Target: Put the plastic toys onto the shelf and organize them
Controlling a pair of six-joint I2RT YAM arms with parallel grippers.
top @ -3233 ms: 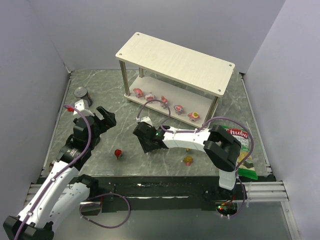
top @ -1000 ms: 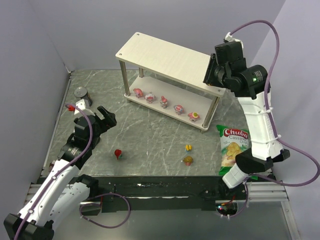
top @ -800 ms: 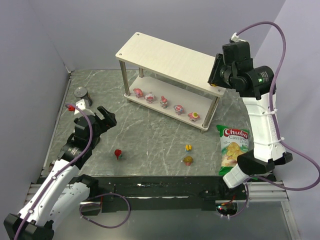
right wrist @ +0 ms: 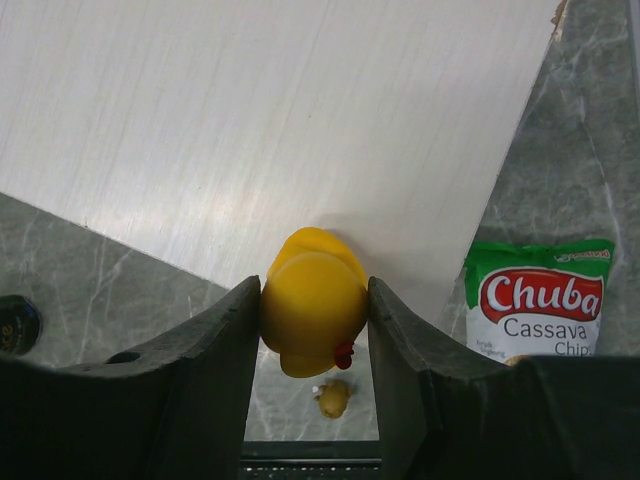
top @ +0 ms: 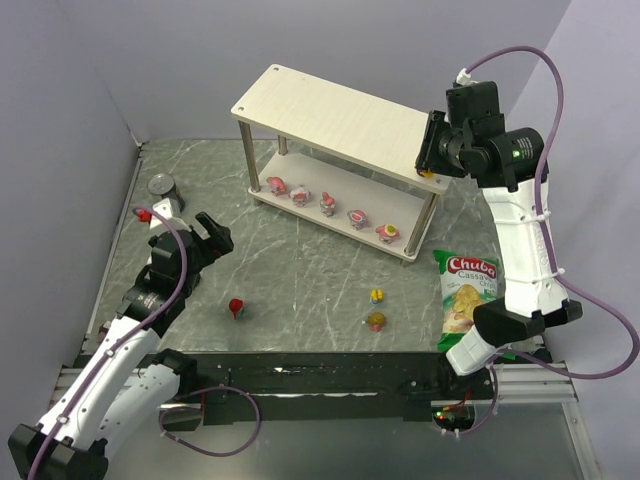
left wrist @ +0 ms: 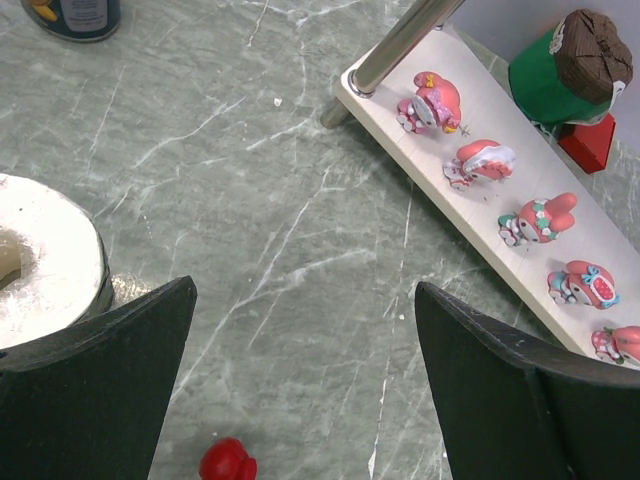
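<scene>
Right wrist view: the right claw (right wrist: 315, 292) is closed to a narrow gap on a yellow toy (right wrist: 311, 312), its fingers pressing both sides. Right behind the toy lies the top board of the shelf (right wrist: 250, 120), and a chips bag (right wrist: 538, 305) lies far below to the claw's right. The step in hand looks like setting this toy on the top board. The next move would be to lower it onto the wood, in from the edge, and then open.

Top view: that claw hangs over the shelf's corner. Five pink toys (top: 328, 203) line the lower board, below and to its left. On the table (top: 300, 262), a red toy (top: 236, 306) lies just beside the left claw (top: 208, 238).

Left wrist view: the left claw gapes wide and holds nothing. The red toy sits low between its fingers.
</scene>
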